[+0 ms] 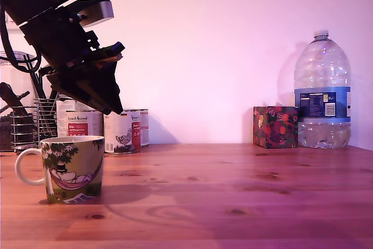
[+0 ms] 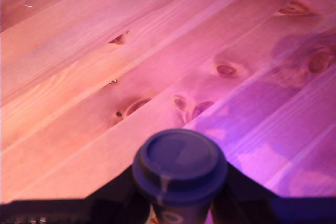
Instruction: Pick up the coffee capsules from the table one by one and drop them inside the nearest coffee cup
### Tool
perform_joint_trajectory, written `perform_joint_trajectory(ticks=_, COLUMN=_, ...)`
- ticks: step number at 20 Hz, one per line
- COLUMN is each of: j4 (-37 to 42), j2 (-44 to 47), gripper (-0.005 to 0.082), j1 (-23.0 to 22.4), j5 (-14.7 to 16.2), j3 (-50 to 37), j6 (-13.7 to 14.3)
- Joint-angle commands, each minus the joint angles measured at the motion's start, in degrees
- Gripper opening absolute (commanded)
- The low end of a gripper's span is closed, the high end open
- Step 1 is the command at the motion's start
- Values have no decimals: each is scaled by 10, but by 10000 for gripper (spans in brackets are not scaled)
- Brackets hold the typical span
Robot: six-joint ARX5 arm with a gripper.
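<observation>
My gripper [image 1: 105, 100] hangs tilted in the air at the exterior view's left, just above and slightly behind the coffee cup [image 1: 73, 167]. The cup is a mug with a white handle, green foliage and a figure in a pink hammock, and it stands upright on the reddish-brown table [image 1: 233, 190]. In the wrist view the gripper [image 2: 179, 195] is shut on a dark round coffee capsule [image 2: 179, 163], flat lid facing the camera, with bare table [image 2: 157, 51] below. The mug is out of the wrist view. The capsule cannot be made out in the exterior view.
White-and-red labelled tin cans [image 1: 122, 131] stand behind the mug, beside a wire rack [image 1: 26, 121] with utensils at the far left. A floral box [image 1: 275, 126] and a large water bottle [image 1: 322, 94] stand at the back right against the wall.
</observation>
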Motion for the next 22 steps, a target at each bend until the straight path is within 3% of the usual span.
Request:
perform_joint_trajectory(ticks=1, j4=5, j2=-9, gripper=201, j1=3, j5=-2, j3=-8, j6=-2)
perform_joint_trajectory(ticks=11, j4=2, j2=-18, gripper=201, j1=3, j5=-3, j3=-8, j6=-2)
perform_joint_trajectory(ticks=22, j4=-94, j2=-91, gripper=201, j1=25, j5=-3, j3=-10, j6=-2)
